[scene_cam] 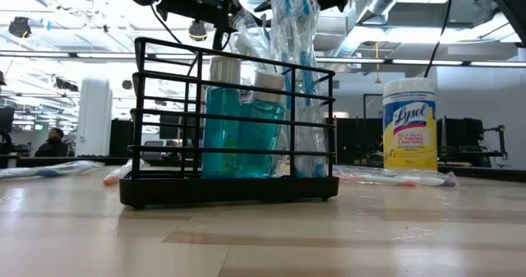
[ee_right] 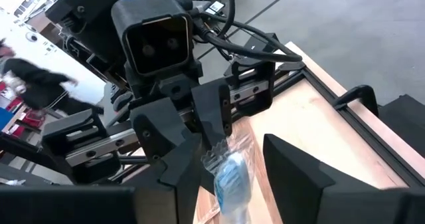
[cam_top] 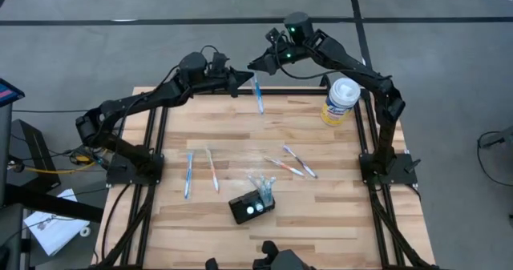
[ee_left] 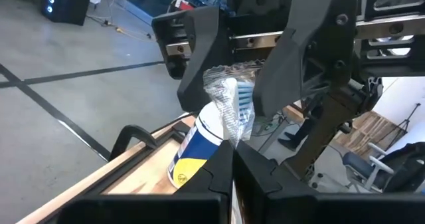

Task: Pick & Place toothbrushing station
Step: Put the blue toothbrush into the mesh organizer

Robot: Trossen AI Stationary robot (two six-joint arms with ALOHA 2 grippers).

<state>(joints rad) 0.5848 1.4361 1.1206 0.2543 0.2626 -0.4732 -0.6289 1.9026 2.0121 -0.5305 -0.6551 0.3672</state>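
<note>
Clamping wrapped toothbrush (ee_left: 234, 108): left jaws (ee_left: 229, 161); high view hides grip.

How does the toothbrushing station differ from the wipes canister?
The toothbrushing station is a black open wire rack; the wipes canister a white-and-yellow cylinder. The station stands near the table's front, the canister at its far right corner. Both stand upright. At the far edge the left pincer grips a wrapped toothbrush, the right pincer open around it.

Bright, even overhead lighting; ceiling lamps (scene_cam: 460, 62) glare in the low view, background people blurred
</note>
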